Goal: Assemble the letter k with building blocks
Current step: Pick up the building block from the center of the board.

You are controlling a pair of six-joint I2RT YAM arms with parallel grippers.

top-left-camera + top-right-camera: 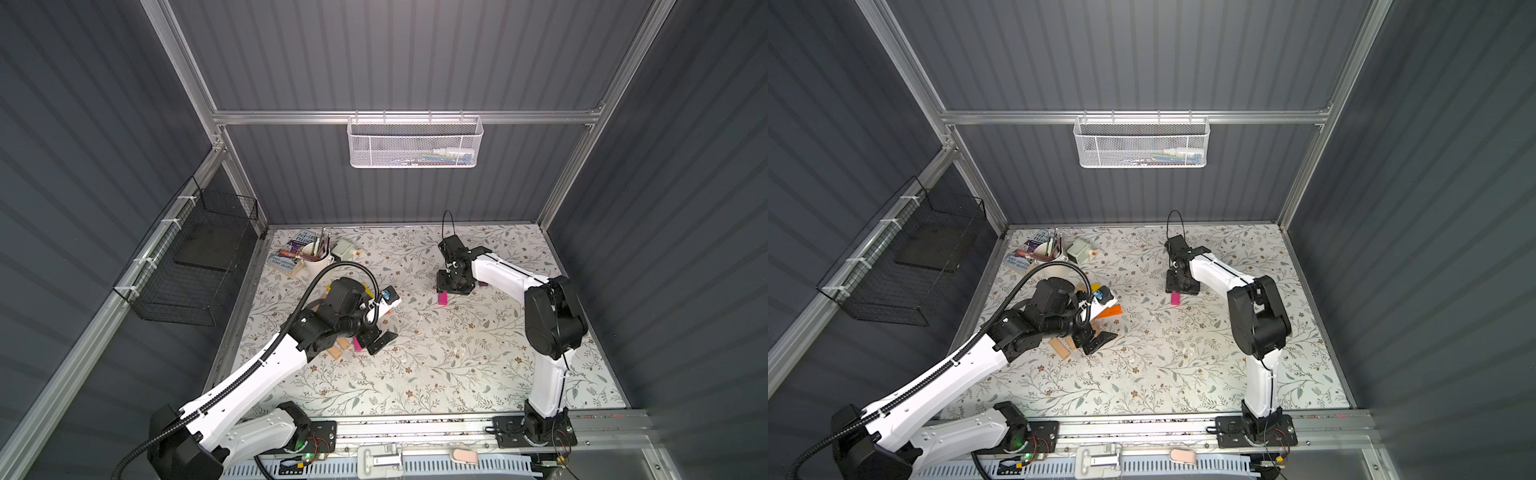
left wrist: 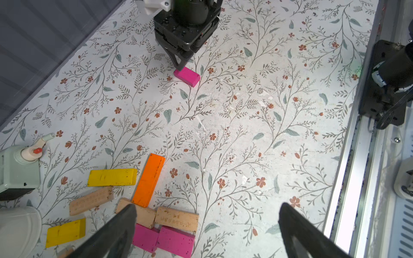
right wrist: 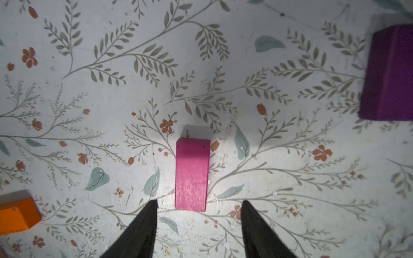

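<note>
Right end effector (image 3: 199,201) low over table (image 3: 89,67), jaws partly spread, straddling near end of lone pink block (image 3: 192,174). Gap visible on each side, no contact. Lone pink block lies flat on table, well apart from pile; purple block (image 3: 390,73) near it.

Left end effector (image 2: 207,205) spread wide, holding nothing, above block pile: orange block (image 2: 148,179), yellow blocks (image 2: 111,177), tan blocks (image 2: 176,217), pink pair (image 2: 174,241) touching side by side. Pile near white cup (image 1: 318,259).

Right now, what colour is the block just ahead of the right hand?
The block is pink, clearest in the right wrist view.
</note>
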